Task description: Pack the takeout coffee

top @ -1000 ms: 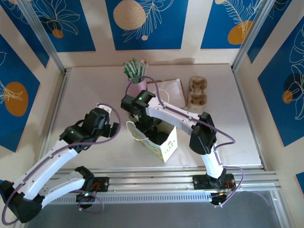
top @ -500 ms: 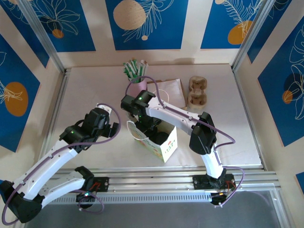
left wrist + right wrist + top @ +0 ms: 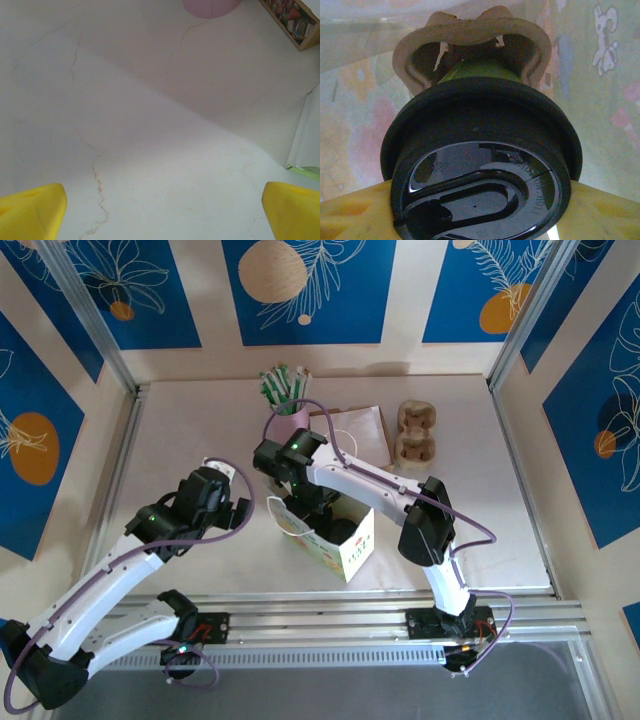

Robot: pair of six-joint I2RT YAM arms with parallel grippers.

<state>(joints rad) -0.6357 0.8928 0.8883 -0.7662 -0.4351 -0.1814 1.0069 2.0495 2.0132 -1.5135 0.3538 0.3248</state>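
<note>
The takeout coffee fills the right wrist view. Its round black lid faces the camera and a strip of green body shows behind it. It stands in a brown pulp cup carrier inside the printed paper bag. My right gripper reaches down into that bag. Its yellow fingers are closing on both sides of the lid. My left gripper hovers left of the bag, wide open over bare table, with nothing between its yellow fingertips.
A pink cup of green-and-white sticks stands behind the bag, its base at the top of the left wrist view. A brown box of packets and a two-cup pulp carrier lie at the back right. Walls close in the table.
</note>
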